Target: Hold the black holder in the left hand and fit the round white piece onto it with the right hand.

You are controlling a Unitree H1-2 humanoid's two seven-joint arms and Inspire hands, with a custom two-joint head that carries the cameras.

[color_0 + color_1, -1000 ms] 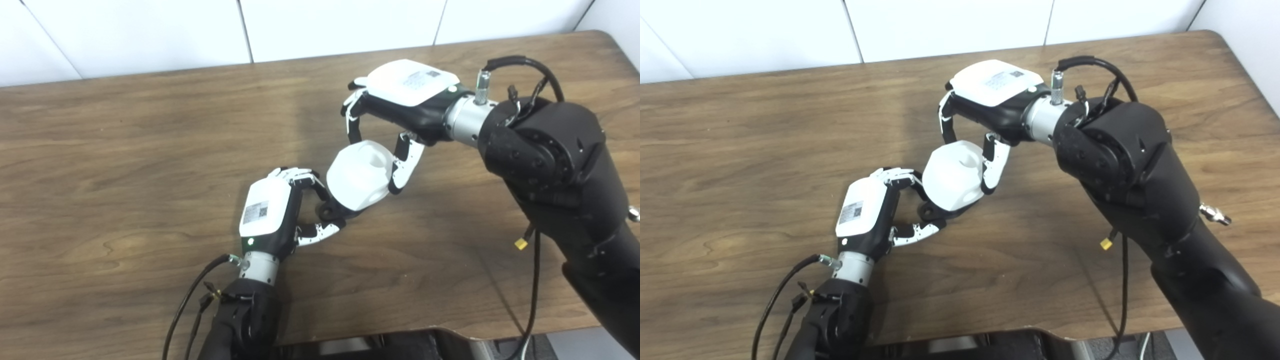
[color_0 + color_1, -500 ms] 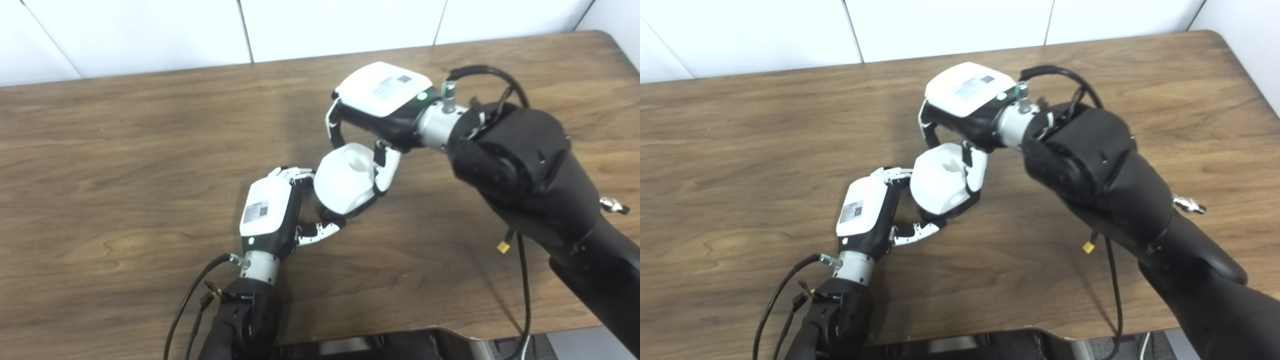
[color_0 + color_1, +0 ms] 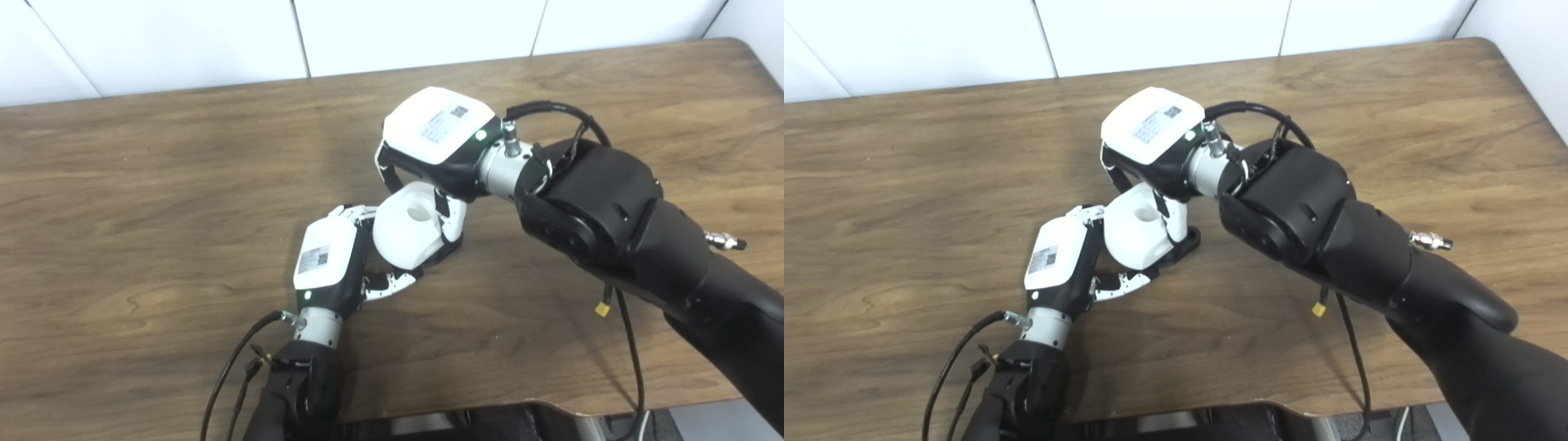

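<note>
The holder [image 3: 1185, 240] serves as the reference point; it rests on the table [image 3: 153, 184], and only its dark base edge shows, below and to the right of the white piece.

Nearest the viewer, the left hand [image 3: 327, 263] sits just left of the holder. Its fingers [image 3: 352, 212] curl toward the holder's far left side and its thumb [image 3: 392, 283] reaches in under the near side. The white piece hides the contact, so a firm clamp on the holder cannot be confirmed.

Directly on top of the holder sits the white piece [image 3: 407, 229], slightly tilted, with a round recess facing up. It covers most of the holder.

Above and beyond the holder, the right hand [image 3: 438, 144] arches over the piece, fingers closed on its far and right sides.

Status, as a judgement: the piece is at the holder and appears to be touching it, but the transfer is not yet done. Whether it is fully seated cannot be told; the tilt suggests it is not. What remains is likely a press or a small levelling move, then release by the right hand.
</note>
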